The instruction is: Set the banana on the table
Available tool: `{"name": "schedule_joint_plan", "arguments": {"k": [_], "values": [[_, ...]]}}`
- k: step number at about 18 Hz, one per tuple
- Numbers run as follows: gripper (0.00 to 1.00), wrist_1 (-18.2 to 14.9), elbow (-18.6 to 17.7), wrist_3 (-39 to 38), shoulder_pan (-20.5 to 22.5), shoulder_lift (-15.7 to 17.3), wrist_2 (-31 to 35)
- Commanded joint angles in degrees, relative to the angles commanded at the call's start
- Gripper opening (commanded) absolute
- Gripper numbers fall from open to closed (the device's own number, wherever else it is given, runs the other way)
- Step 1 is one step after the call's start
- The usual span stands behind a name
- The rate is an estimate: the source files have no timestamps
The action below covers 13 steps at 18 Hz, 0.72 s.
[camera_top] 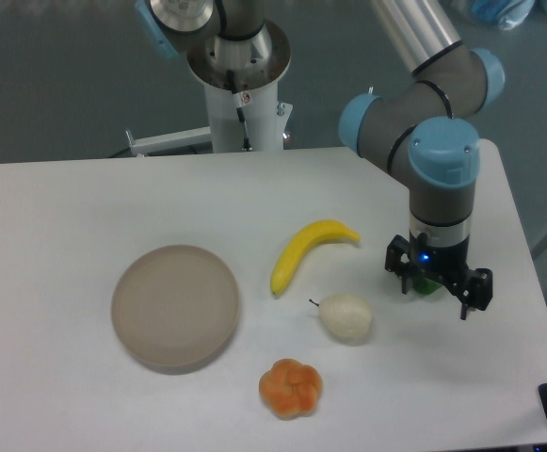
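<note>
The yellow banana [306, 251] lies flat on the white table [85, 207], just right of the middle, with nothing touching it. My gripper [438, 291] hangs well to the right of it, open, fingers pointing down. It stands directly over a green pepper [425, 284], which is almost wholly hidden behind the fingers. Nothing is held.
A round beige plate [176, 307] sits at the left. A cream pear [345, 316] with a dark stem lies just below the banana, and an orange pastry-like piece [290, 387] sits near the front edge. The arm's base column [238, 85] rises behind the table.
</note>
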Motion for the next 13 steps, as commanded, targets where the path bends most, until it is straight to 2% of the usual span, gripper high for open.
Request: {"name": "schedule_joint_plan", "arguments": {"k": [8,13], "values": [[1.00,-0.8,-0.6,10.9,5.0,1.8,0.0],[1.00,-0.7,-1.0,11.3,5.0,1.8,0.0]]}}
